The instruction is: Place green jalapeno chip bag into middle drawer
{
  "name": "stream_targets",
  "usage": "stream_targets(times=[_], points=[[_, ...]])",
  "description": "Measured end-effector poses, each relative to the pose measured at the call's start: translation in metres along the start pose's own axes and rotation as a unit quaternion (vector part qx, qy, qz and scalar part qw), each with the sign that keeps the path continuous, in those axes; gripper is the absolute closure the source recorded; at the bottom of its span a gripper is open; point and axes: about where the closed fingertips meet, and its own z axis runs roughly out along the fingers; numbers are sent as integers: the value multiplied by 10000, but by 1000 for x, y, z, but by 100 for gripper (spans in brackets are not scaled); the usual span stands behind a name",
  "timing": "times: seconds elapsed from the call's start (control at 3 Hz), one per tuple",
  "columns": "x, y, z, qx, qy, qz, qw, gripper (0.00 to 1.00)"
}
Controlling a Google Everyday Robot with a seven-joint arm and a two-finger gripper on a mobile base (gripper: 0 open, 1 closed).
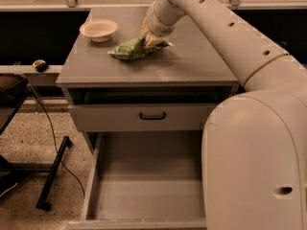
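Green and crinkled, the jalapeno chip bag (130, 49) lies on the cabinet top (196, 63) directly under the gripper (149, 37), poised apparently to seize it, though I cannot tell if it grips, with the middle drawer (144, 195) open well below.
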Motion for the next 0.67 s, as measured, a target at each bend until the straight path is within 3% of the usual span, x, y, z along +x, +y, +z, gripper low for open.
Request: stream_targets(times=[0.33,0.67], points=[[-8,3,-32,271,-393,185,9987,88],[0,22,-91,593,-474,560,9955,100]])
